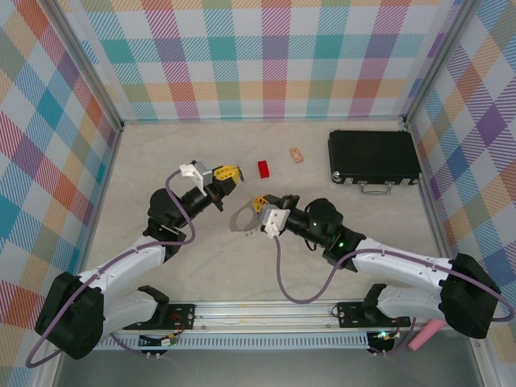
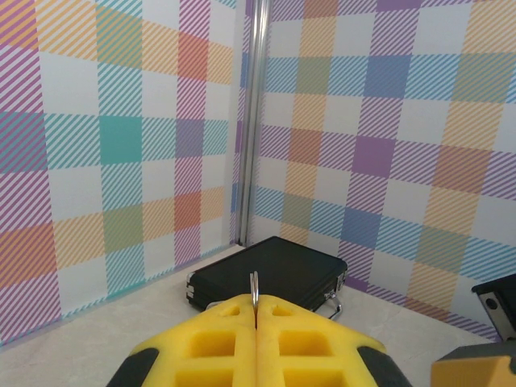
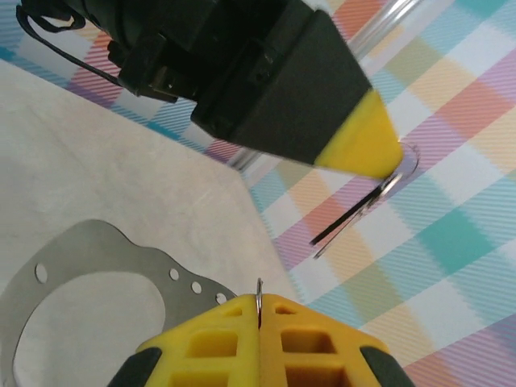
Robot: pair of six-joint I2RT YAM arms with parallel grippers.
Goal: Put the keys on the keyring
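What we take for the key (image 3: 355, 214) shows edge-on in the right wrist view, a thin sliver too fine to make out in detail. Its long axis slants from a silver end at the upper right down to a dark end at the lower left. The left gripper (image 3: 367, 149) has its yellow fingers closed on the silver end. From the left wrist we see only a short metal edge standing upright out of the closed seam.

Just below and beside it is the keyring (image 3: 105, 246), a flat grey ring with its broad face up and small holes along its rim. The right gripper (image 3: 260, 305) is clamped on its edge, with a bit of wire standing up between the fingers.

From above, the keyring (image 1: 235, 223) sits mid-table between the two arms. A red block (image 1: 264, 168), a tan block (image 1: 297, 154) and a black case (image 1: 373, 157) lie farther back.
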